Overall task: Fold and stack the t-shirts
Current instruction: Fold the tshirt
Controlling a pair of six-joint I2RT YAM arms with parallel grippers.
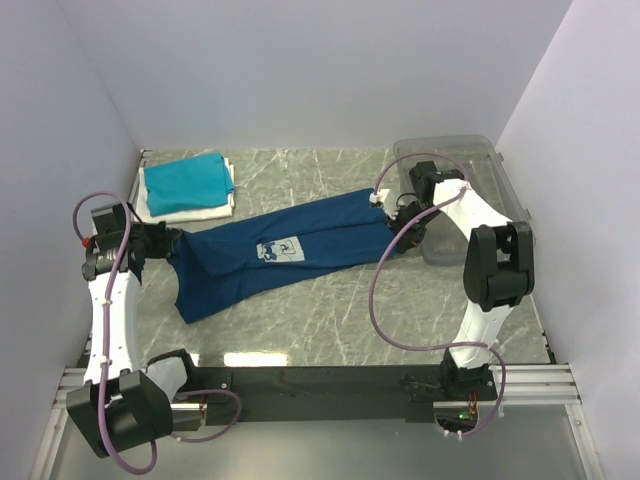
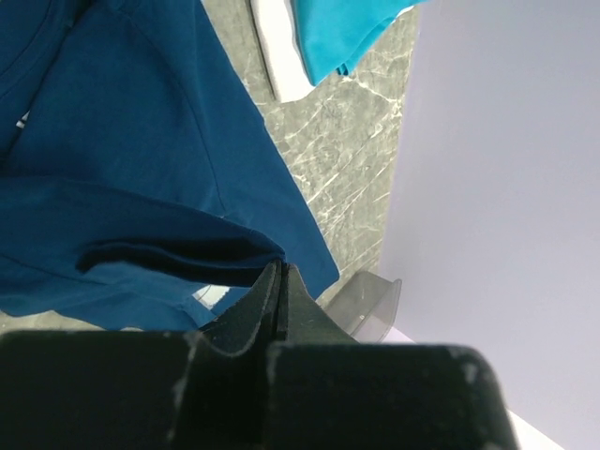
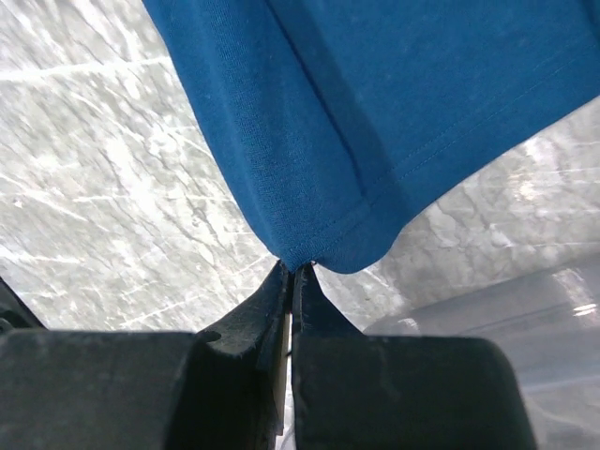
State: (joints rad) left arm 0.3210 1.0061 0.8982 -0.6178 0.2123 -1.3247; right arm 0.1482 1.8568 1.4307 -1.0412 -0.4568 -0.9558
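The navy blue t-shirt with a pale square chest print is stretched across the table between my two grippers. My left gripper is shut on its left end; the left wrist view shows the closed tips pinching a fold of navy cloth. My right gripper is shut on the shirt's right hem corner; the right wrist view shows the tips clamped on the hem. A folded teal t-shirt lies on a folded white one at the back left.
A clear plastic bin stands at the back right, just behind my right arm. Pale walls enclose the marbled table on three sides. A black rail runs along the near edge.
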